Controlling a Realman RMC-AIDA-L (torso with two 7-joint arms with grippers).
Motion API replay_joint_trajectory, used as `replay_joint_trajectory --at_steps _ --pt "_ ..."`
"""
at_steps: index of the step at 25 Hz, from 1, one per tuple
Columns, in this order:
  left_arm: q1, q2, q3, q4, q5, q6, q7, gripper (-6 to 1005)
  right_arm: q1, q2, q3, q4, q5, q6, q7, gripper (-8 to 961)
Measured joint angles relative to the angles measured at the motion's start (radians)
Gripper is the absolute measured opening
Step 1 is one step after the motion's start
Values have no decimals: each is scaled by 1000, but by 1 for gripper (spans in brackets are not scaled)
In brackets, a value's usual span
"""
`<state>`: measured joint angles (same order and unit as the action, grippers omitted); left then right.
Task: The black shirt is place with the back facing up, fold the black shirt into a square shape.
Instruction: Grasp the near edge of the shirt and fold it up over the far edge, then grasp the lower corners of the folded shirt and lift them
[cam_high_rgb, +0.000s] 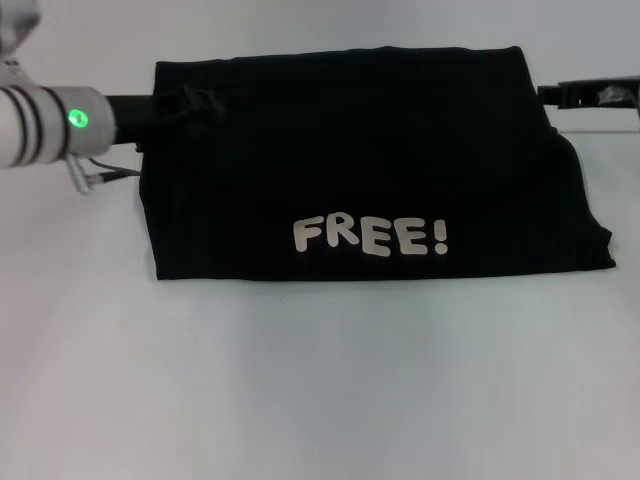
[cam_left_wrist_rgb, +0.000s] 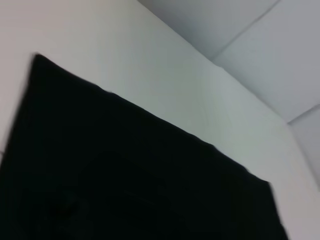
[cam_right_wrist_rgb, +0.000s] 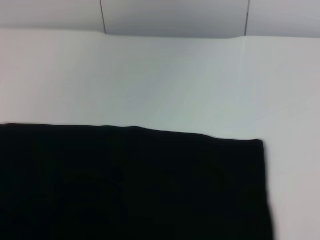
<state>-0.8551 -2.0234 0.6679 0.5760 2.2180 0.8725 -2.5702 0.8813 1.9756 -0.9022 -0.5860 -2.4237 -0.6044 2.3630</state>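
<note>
- Nearest the robot, the white counter (cam_high_rgb: 300, 390) lies bare in front of the cloth in the head view.
- Beyond that bare strip, the black shirt (cam_high_rgb: 360, 150) rests flat on the counter, folded into a wide block that is broader than it is deep.
- Its near edge runs almost straight across; the right side flares outward toward the near right corner, so the outline is not square.
- White rounded lettering (cam_high_rgb: 370, 237) reading "FREE!" sits on the upward face, close to the near edge and a little right of the middle, upright as seen from the robot.
- At the shirt's far left corner, the left gripper (cam_high_rgb: 190, 100) meets the fabric, where a small bunched wrinkle shows; the black jaws blend into the cloth, so whether they are released or clenched cannot be told.
- Behind it, the left arm's white wrist carries a glowing green light (cam_high_rgb: 78, 120), with a thin cable hanging just beside the shirt's left edge.
- At the far right corner, the right gripper (cam_high_rgb: 590, 95) shows as a dark bar just beside the shirt's edge; the state of its jaws cannot be told either.
- Both wrist views show only the shirt's flat black surface (cam_left_wrist_rgb: 125, 185) (cam_right_wrist_rgb: 130, 185), its straight far edge and white counter beyond.
</note>
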Motion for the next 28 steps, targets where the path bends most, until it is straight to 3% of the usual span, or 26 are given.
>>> replay_joint_trajectory --at_steps 5,8,12,14,17,28 --pt "73 33 -31 115 2 259 -41 402 -4 -53 2 -73 -2 -229 140 377" --pt "95 60 -49 126 26 379 -27 502 1 -86 8 -98 -2 -345 219 502" --pt "111 69 -84 138 142 439 -22 633 17 -123 21 -102 -3 -460 288 651" --pt "118 70 -101 134 193 445 -22 591 22 -137 32 -103 -3 -499 303 697" --pt "128 66 -100 122 226 430 -20 528 22 -147 55 -105 -3 -530 309 743" --pt "134 46 -90 36 241 301 7 497 11 -148 62 -100 -3 -531 303 743"
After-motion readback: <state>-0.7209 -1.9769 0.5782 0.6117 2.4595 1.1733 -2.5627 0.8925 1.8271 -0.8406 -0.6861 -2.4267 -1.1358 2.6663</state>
